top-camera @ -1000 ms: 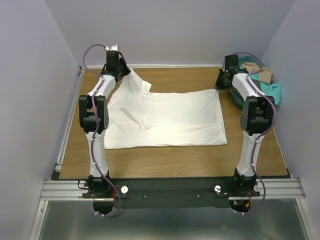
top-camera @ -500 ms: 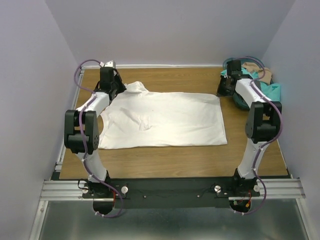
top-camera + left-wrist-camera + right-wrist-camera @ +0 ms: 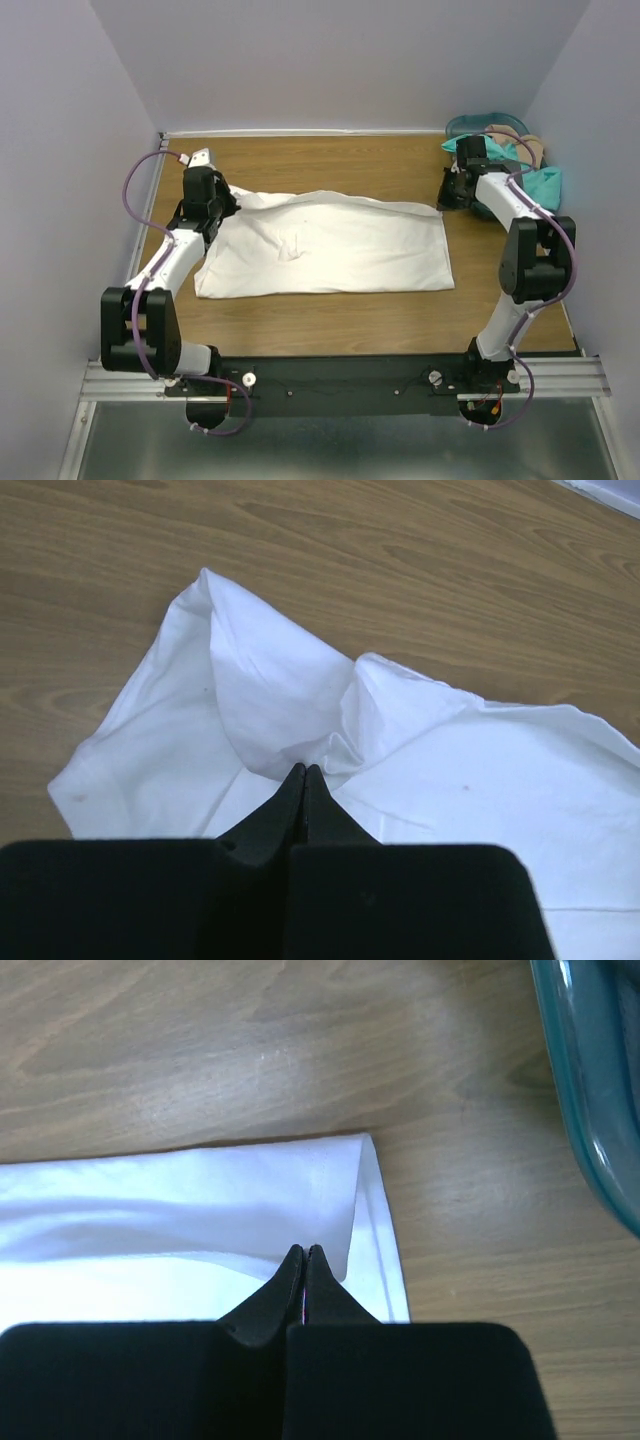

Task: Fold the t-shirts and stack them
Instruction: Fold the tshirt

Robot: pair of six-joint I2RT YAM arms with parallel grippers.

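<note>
The large white t-shirt lies spread across the middle of the wooden table. My left gripper is shut on its far left corner, and in the left wrist view the fabric bunches up at the fingertips of that gripper. My right gripper is shut on the far right corner. In the right wrist view the shirt's edge is doubled over at the tips of the gripper. A teal t-shirt and a tan one are heaped at the back right.
The round teal basket stands in the back right corner, just behind the right gripper; its rim shows in the right wrist view. Walls close in the table at the back and both sides. Bare wood lies between the shirt and the arm bases.
Both grippers have moved toward the near side, still shut on the shirt's far corners. The raised left corner is still up over the table, and the far edge has shifted nearer.
</note>
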